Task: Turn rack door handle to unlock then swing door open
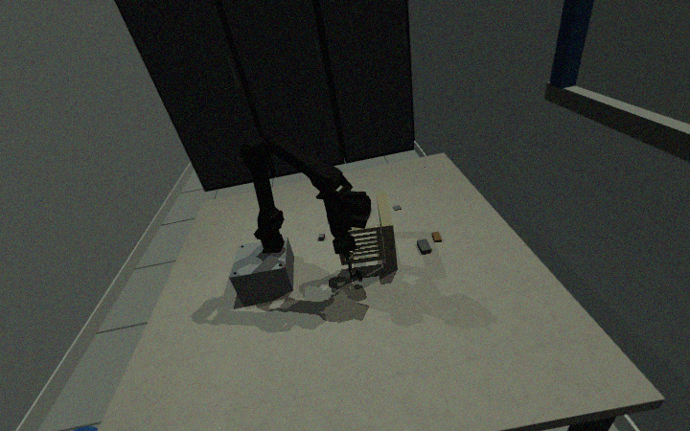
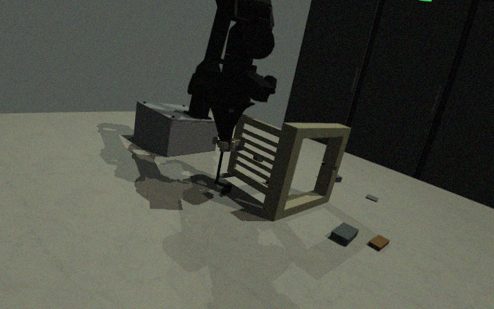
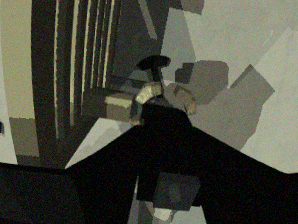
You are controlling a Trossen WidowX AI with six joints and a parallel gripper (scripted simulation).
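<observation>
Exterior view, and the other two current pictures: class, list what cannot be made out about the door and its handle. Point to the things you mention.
- Handle top: top view, hidden by the black hand [image 1: 348,251] [image 2: 225,140].
- Exact opening angle of the slatted wooden door [image 1: 367,244] [image 2: 254,143] [image 3: 75,65]: exterior view, slanted and partly behind the pale wooden frame [image 2: 282,171].
- Door's upper edge: wrist view, cut off by the picture's top.

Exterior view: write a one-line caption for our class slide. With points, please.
The gripper [image 1: 346,252] [image 2: 226,143] [image 3: 164,132] grips the upright handle of the slatted door [image 1: 367,244] [image 2: 257,145] [image 3: 75,65], swung out from its frame [image 2: 284,174].
</observation>
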